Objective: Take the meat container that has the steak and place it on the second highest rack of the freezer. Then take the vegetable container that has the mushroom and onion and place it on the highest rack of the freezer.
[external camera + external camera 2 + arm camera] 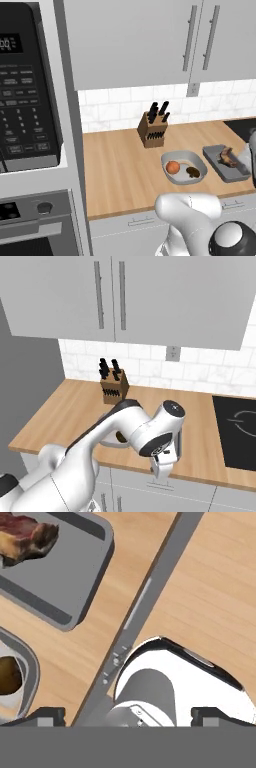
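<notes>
The grey meat container [235,172] lies at the right of the wooden counter [120,170] with the reddish-brown steak [229,156] in it. Just left of it sits the rounded grey vegetable container [183,159], holding the orange onion [172,167] and the dark mushroom [193,172]. My gripper [161,472] hangs over the counter's front edge, pointing down. In the hand view its tips stand wide apart, so the gripper [132,714] is open and holds nothing. That view has the meat container [65,582] and steak [25,539] at upper left, and the mushroom [9,674] at the left edge. The freezer is out of view.
A knife block [152,127] stands against the tiled back wall. A microwave [25,85] and an oven [30,220] fill the tall unit left of the counter. A black cooktop [237,426] lies at the counter's right end. Wall cabinets [115,296] hang overhead.
</notes>
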You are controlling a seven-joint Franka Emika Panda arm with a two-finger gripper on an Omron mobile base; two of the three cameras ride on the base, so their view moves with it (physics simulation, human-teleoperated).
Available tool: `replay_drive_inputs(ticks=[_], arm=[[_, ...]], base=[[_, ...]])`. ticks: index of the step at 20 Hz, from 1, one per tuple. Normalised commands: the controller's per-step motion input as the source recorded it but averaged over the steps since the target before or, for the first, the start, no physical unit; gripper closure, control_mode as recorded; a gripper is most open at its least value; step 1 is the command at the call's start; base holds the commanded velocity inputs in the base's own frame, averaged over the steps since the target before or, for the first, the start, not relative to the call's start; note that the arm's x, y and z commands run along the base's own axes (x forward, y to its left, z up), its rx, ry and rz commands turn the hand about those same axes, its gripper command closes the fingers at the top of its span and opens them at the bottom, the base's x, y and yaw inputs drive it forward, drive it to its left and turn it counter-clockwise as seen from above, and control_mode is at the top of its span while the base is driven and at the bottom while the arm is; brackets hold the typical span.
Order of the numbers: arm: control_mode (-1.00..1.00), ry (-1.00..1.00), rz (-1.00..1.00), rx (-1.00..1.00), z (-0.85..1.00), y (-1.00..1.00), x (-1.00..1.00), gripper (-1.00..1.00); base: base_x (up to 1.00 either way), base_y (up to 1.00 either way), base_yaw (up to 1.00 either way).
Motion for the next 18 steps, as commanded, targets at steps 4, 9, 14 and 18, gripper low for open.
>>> replay_drive_inputs(ticks=[4, 9, 14, 18], arm=[[-1.0, 0.05, -0.06, 0.0, -0.23, -0.05, 0.27, -1.0], [-1.0, 0.06, -0.11, 0.0, -0.28, -0.24, 0.43, -1.0], [-1.0, 0.02, -0.14, 0.02, -0.1, -0.12, 0.17, -1.0], [-1.0, 0.02, -0.06, 0.04, -0.09, -0.08, 0.01, -1.0]], base=[[0.0, 0.0, 0.0], [0.0, 0.0, 0.0], [0.0, 0.0, 0.0], [0.0, 0.0, 0.0]])
